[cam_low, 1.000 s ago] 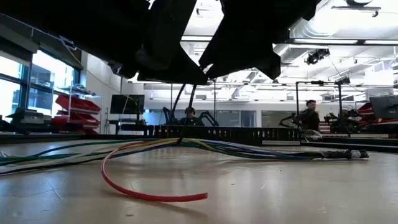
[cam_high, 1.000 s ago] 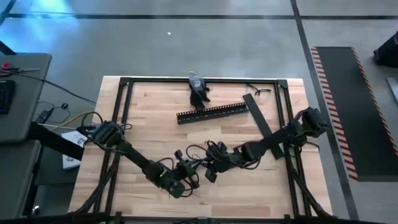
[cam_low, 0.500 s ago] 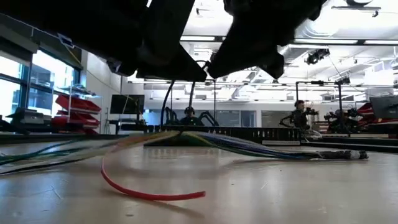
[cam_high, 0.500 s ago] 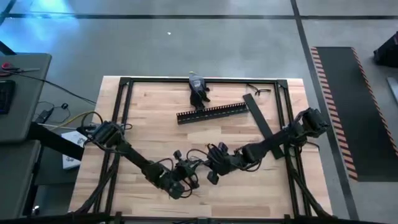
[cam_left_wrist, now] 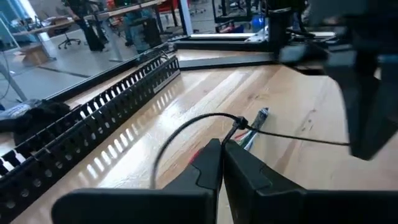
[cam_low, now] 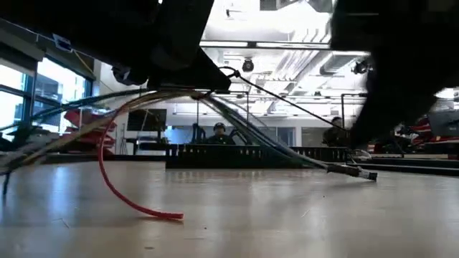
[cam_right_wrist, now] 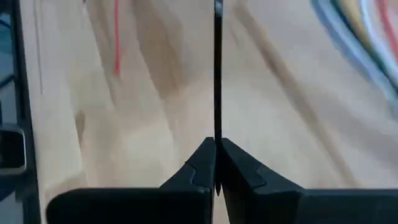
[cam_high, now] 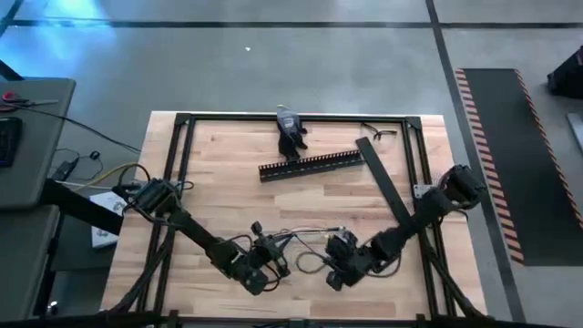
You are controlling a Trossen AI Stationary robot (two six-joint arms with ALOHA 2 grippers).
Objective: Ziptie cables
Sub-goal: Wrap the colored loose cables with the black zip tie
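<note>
The cables are a bundle of thin grey, white and coloured wires near the table's front middle. My left gripper is shut on the ziptie around them and holds them raised. A black ziptie loops around the bundle. Its thin tail runs to my right gripper, which is shut on it to the right of the left one. A red strand hangs from the bundle. My left gripper holds the cable bundle up by the ziptie, near its head; the fingers themselves hide the exact spot. The bundle slopes down on both sides, its right end on the table, and the red strand's tip touches the wood. My right gripper pinches the ziptie's tail between its two fingertips, with the fingers lying along the strip. The tail runs straight and taut away from the fingers toward the loop on the bundle.
A long black comb-edged duct lies across the far middle, and a flat black lid strip slants at the right. A dark object sits at the far edge. A black frame rail borders the table. People sit behind the table.
My right gripper has moved toward the table's near edge and somewhat right, away from the left gripper, drawing the ziptie tail out straight. The cable bundle has risen off the table at the left gripper. It now slopes down to its ends, and the red strand hangs steeper.
</note>
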